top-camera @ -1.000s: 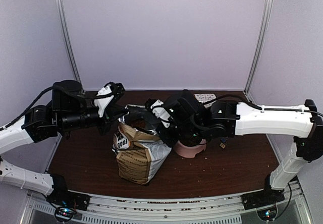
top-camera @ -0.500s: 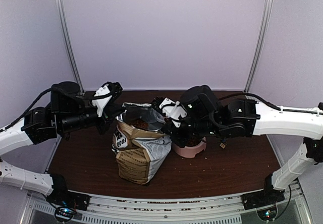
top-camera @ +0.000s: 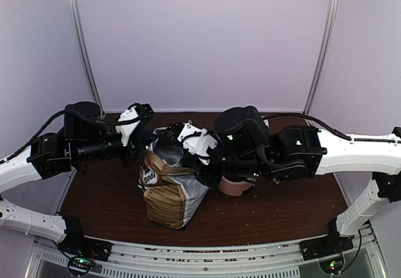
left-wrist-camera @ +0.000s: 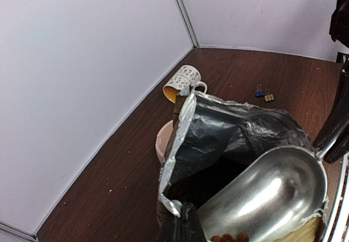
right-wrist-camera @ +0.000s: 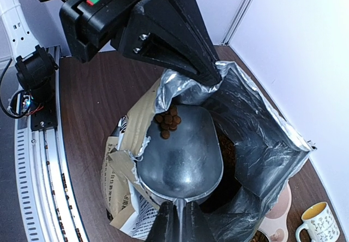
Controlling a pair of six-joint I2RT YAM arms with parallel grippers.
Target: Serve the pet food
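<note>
At the mouth of the bag [top-camera: 166, 203], the right tool [right-wrist-camera: 177, 220] is clamped on a scoop [right-wrist-camera: 180, 160] carrying pet food [right-wrist-camera: 168, 123]. Left tool [right-wrist-camera: 210, 78] is closed, pinching the bag rim.

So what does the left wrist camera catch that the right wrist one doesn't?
Only the left wrist view shows the two small binder clips. Only the right wrist view shows the printed outside of the bag and the slotted metal rail. Both show the bag's open foil-lined mouth, the metal scoop holding a few kibble pellets, the pink bowl and the mug.
</note>
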